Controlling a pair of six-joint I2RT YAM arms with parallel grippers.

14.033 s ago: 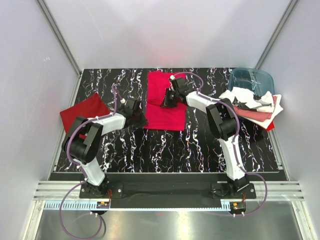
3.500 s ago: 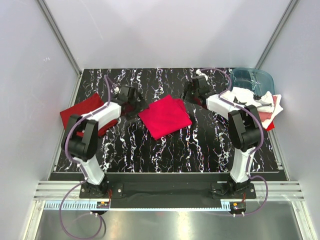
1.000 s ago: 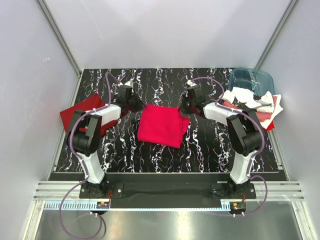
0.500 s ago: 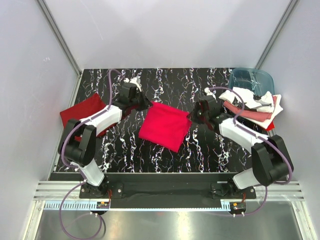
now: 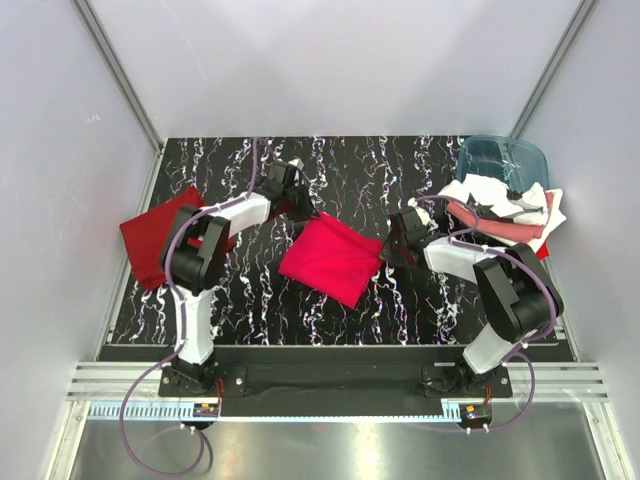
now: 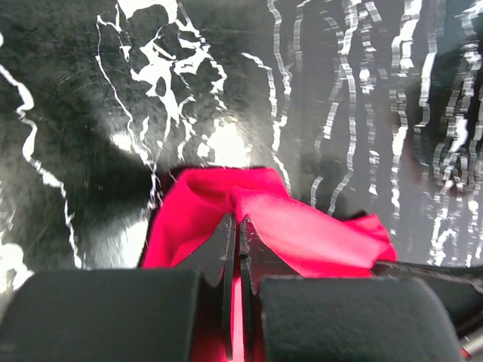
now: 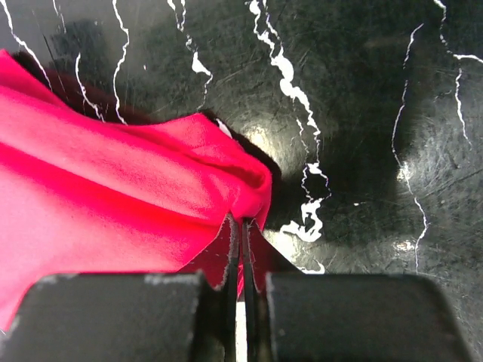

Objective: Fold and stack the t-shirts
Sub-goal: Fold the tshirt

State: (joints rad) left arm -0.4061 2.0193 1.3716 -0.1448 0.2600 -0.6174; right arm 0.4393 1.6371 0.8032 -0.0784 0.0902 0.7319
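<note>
The bright crimson t-shirt [image 5: 332, 258] lay folded into a compact, skewed rectangle near the middle of the black, white-veined worktop [image 5: 330, 315], gripped at 2 neighbouring corners.

The left pincer [image 5: 305, 211] was clamped on the shirt's far-left corner. In the left wrist view its 2 fingers [image 6: 113, 313] were pressed together with crimson cloth pinched between them, and the fabric bunched into a raised ridge just beyond the tips.

The right pincer [image 5: 392, 249] was closed on the shirt's right corner. In the right wrist view the fingers [image 7: 355, 317] met on a gathered fold of the same cloth, with a dark shadow on the worktop just beside the pinched edge. Whether the body of the shirt rested on the worktop or hung slightly above it could not be told.

The darker red t-shirt [image 5: 155, 238] lay flat at the left edge of the worktop, with the left arm reaching across its near-right part, apart from the crimson one.

At the right edge sat a loose pile of t-shirts [image 5: 505, 215]: a white one with dark marks on top, with salmon pink and red showing beneath. The pile overlapped the near rim of the translucent blue-teal tub [image 5: 500, 158], which stood in the far-right corner. The right arm's forearm ran just beside this pile.
</note>
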